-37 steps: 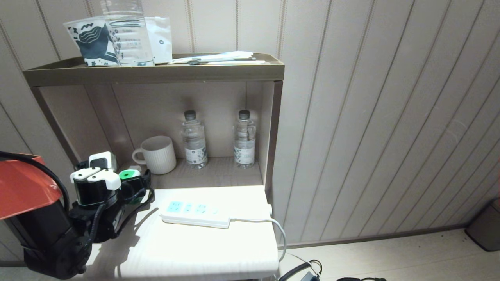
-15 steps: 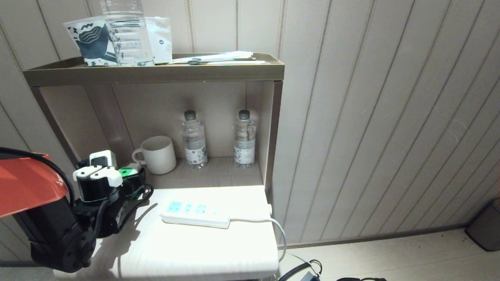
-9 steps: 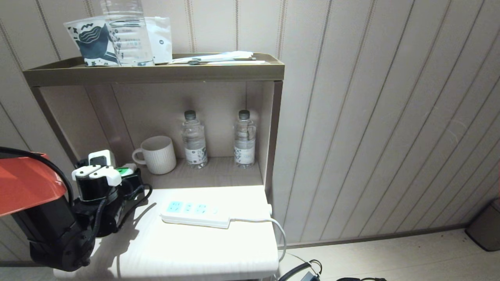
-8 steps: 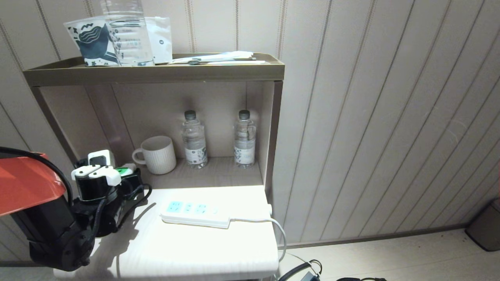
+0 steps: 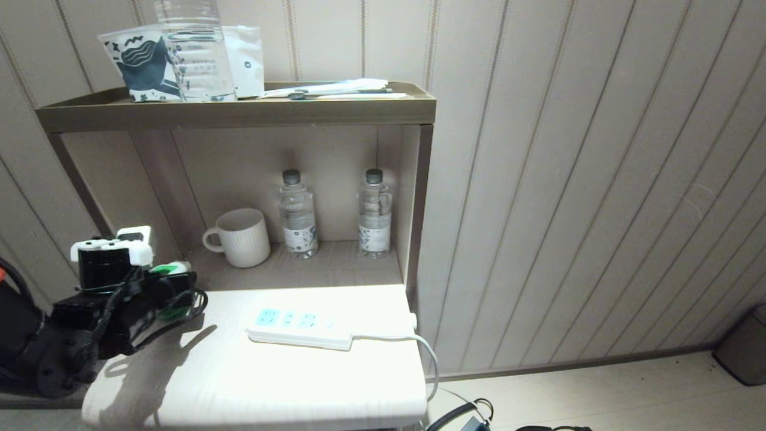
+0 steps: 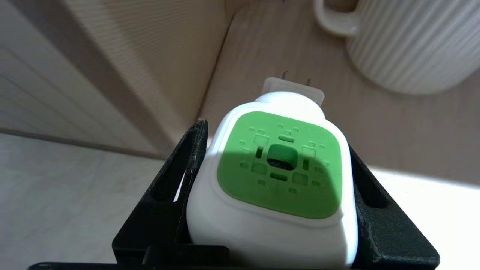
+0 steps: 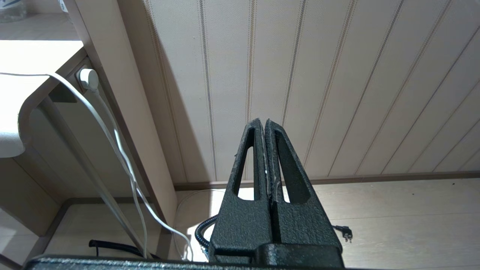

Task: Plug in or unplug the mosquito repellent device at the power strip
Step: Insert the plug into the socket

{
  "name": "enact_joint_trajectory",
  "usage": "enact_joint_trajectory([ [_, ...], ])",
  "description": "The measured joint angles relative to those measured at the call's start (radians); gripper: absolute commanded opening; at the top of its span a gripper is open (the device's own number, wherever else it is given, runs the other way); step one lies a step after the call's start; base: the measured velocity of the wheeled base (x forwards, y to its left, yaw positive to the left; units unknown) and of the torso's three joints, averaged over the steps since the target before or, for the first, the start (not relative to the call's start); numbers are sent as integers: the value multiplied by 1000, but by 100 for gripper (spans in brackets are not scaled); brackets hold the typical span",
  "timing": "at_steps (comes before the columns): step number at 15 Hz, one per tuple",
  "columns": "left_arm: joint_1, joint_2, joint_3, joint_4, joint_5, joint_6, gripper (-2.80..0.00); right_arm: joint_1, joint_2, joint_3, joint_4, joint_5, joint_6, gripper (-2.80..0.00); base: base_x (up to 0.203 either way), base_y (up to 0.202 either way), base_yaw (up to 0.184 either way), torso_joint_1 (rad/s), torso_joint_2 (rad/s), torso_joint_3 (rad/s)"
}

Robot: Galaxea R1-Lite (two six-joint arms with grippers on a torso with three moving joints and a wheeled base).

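Left hand [image 6: 275, 210] clamps mosquito repellent device [image 6: 279, 165], prongs forward

The mosquito repellent device [image 6: 277, 180] is white with a green face dotted with small square cut-outs. The power strip [image 5: 299, 328], mid-frame in the head view, is white with pale-blue socket faces. Above it, the mug [image 5: 242, 237] is cream with vertical ribbing.

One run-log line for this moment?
left pincer: shut on mosquito repellent device, prongs free | power strip: sockets vacant | right pincer: shut, parked
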Motion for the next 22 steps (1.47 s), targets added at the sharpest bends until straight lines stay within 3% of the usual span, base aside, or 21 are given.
enact_joint_trajectory([
  [2,21,-59,-50,126,-40,48,-280,0,0,0,0,0,0,-280,0,0,0,0,0,0],
  [6,30,-140,-229,443,-77,55,-280,0,0,0,0,0,0,-280,0,0,0,0,0,0],
  [10,28,-172,-469,865,-174,63,-280,0,0,0,0,0,0,-280,0,0,0,0,0,0],
  [13,16,-174,-689,1237,-269,121,-280,0,0,0,0,0,0,-280,0,0,0,0,0,0],
  [18,-87,-99,-1084,1840,-333,177,-280,0,0,0,0,0,0,-280,0,0,0,0,0,0],
  [22,-165,52,-1402,2208,-331,213,-280,0,0,0,0,0,0,-280,0,0,0,0,0,0],
])
